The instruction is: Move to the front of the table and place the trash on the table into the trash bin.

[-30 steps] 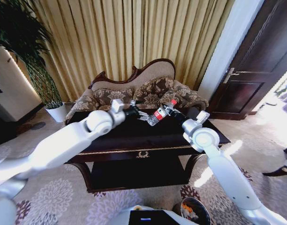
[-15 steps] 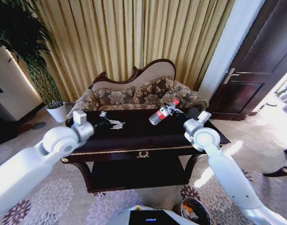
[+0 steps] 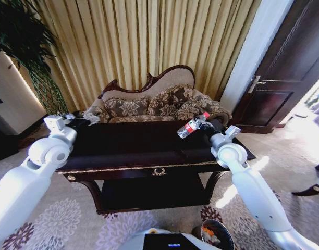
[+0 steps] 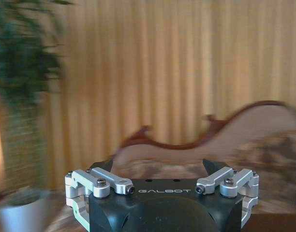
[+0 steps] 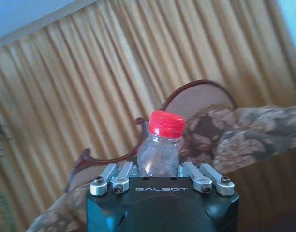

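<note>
Dark table (image 3: 149, 148), right pincer (image 3: 205, 125) gripping bottle (image 3: 193, 125)

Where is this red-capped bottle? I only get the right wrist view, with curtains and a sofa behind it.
Observer: The right gripper holds the bottle in the air over the right part of a dark table.
Operator: Is there a bin anywhere?
Observer: Yes, a small round bin stands on the carpet in front of the table, low beside the right arm.
Operator: And the other arm?
Observer: The left gripper is out at the table's left end, on the side where the plant stands.
</note>
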You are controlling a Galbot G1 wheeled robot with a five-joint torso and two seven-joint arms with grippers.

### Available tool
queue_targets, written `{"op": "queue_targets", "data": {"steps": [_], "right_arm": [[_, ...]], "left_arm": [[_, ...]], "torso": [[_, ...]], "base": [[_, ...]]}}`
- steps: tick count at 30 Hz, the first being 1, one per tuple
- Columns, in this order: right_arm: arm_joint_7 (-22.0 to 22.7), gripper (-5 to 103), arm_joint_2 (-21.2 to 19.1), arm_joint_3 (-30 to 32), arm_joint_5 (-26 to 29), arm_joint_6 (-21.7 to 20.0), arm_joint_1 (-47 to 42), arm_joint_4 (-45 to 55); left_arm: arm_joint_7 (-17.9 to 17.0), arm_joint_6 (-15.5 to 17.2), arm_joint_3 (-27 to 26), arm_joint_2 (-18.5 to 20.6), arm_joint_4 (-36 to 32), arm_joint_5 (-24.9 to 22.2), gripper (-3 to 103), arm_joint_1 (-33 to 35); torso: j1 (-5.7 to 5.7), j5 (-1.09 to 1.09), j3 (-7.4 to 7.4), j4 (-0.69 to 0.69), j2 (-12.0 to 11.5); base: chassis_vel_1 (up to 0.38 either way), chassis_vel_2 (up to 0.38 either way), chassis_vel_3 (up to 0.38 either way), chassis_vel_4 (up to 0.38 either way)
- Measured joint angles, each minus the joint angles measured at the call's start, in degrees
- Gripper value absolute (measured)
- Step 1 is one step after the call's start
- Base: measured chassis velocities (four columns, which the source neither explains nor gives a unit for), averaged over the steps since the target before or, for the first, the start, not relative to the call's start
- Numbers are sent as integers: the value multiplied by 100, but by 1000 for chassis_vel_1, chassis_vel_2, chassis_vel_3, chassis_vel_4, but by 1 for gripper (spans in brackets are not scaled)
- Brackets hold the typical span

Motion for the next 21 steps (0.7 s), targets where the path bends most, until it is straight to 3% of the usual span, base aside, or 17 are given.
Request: {"op": "queue_targets", "data": {"steps": [2, 4, 6, 8, 12, 21], "right_arm": [[26, 33, 19, 7, -101, 33, -8, -53], [95, 33, 87, 24, -562, 139, -12, -262], [108, 33, 111, 26, -753, 176, -12, -348], [120, 33, 173, 41, -1386, 311, -37, -585], [201, 32, 266, 145, -2006, 394, -111, -758], [306, 32, 269, 297, -2110, 378, -197, -711]], "left_arm": [[-67, -8, -198, -89, 36, 47, 100, 168], [-187, -8, -805, -369, 101, 183, 100, 595], [-186, -5, -962, -432, 110, 222, 100, 704], [-83, 6, -1383, -569, 119, 362, 100, 1044], [227, -10, -1923, -665, 53, 567, 100, 1588], [654, -238, -2308, -600, -157, 680, 100, 1999]], "torso": [[0, -1, 0, 1, 0], [0, -1, 0, 2, 0], [0, -3, 0, 1, 0], [0, 0, 0, 2, 0], [-1, -2, -1, 2, 0], [0, 1, 0, -1, 0]], "base": [[0, 0, 0, 0], [0, 0, 0, 0], [0, 0, 0, 0], [0, 0, 0, 0], [0, 0, 0, 0], [0, 0, 0, 0]]}}
